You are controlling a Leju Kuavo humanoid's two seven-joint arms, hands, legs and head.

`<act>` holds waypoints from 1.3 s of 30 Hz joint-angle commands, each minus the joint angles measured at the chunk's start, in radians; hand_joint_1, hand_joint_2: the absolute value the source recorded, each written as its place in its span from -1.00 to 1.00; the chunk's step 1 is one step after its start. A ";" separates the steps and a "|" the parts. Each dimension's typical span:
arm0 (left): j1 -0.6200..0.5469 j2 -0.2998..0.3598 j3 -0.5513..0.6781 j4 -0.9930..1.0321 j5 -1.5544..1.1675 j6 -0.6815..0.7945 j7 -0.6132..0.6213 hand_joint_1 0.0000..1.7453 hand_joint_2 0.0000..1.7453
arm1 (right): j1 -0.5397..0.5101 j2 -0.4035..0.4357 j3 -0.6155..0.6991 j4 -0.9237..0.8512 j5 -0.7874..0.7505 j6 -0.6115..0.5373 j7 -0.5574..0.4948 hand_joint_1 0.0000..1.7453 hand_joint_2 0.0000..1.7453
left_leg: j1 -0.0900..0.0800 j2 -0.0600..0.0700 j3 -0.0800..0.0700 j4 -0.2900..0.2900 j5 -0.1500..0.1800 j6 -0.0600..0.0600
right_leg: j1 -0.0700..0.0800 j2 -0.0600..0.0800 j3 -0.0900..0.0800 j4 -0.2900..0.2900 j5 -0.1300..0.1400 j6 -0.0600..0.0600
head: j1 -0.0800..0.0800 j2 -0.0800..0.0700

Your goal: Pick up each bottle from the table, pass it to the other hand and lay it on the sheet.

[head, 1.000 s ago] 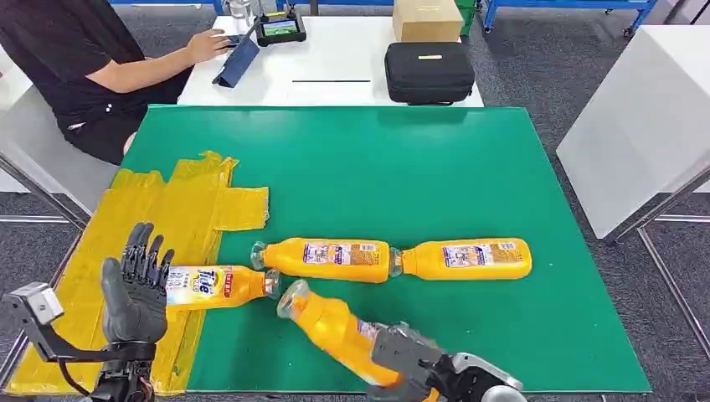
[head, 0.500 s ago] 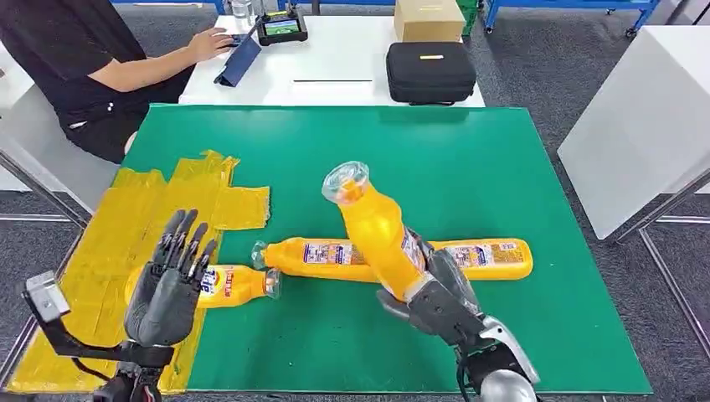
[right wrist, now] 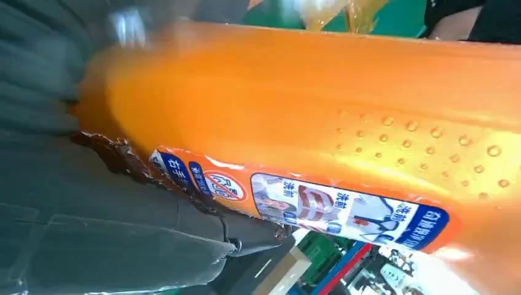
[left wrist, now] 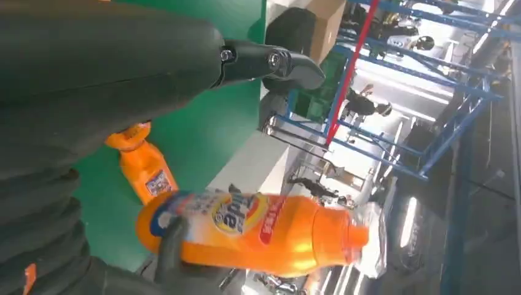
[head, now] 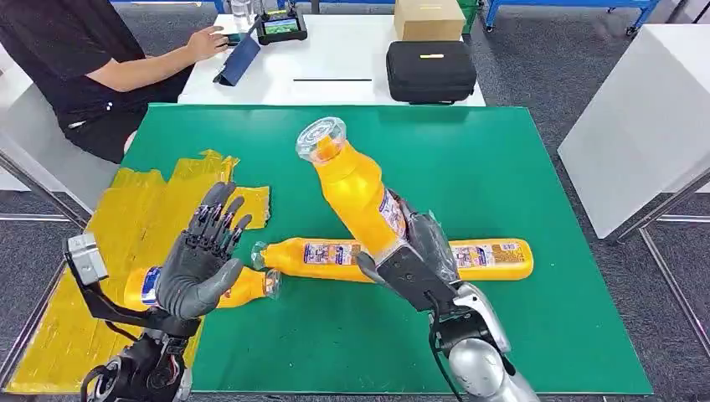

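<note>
My right hand (head: 416, 261) grips the lower body of an orange bottle (head: 356, 194) and holds it tilted above the green table (head: 519, 167), clear cap up and to the left. The bottle's label (right wrist: 319, 206) lies close against the right hand (right wrist: 92, 215). My left hand (head: 201, 261) is raised with its fingers spread, palm toward the bottle and a short gap from it. The held bottle (left wrist: 258, 230) hangs just past the left hand's fingers (left wrist: 270, 61). Another bottle (head: 247, 286) lies at the yellow sheet's (head: 134, 218) edge, partly behind my left hand. Two bottles (head: 322, 255) (head: 490, 258) lie end to end mid-table.
A person in a black top (head: 75, 59) sits at the far left, one hand on a white table (head: 335, 63) that carries a tablet, a black case (head: 429, 71) and a cardboard box (head: 427, 17). Another white table (head: 645, 117) stands to the right.
My right hand has lifted the bottle off the table and carried it up and leftward. My left hand has risen and moved right toward it, still spread.
</note>
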 commanded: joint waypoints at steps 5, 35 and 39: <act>-0.172 -0.063 -0.120 0.106 0.033 0.128 -0.015 -1.00 1.00 | -0.194 0.007 0.205 0.212 0.020 -0.056 -0.016 1.00 1.00 | 0.001 -0.001 0.002 0.000 -0.001 -0.004 | 0.001 -0.003 0.003 -0.001 -0.001 0.000 | 0.000 0.000; -0.221 -0.066 -0.194 0.174 0.156 0.330 -0.057 -1.00 1.00 | -0.379 0.187 0.533 0.409 0.050 0.064 0.126 1.00 1.00 | 0.001 0.000 0.001 -0.001 0.000 -0.003 | 0.001 -0.001 0.000 -0.001 -0.001 0.000 | 0.000 0.000; -0.230 -0.056 -0.215 0.186 0.183 0.350 -0.066 -1.00 1.00 | -0.379 0.191 0.550 0.415 0.016 0.074 0.135 1.00 1.00 | 0.001 0.000 0.000 -0.001 0.000 -0.002 | 0.001 -0.002 0.000 0.000 -0.001 0.000 | 0.000 0.000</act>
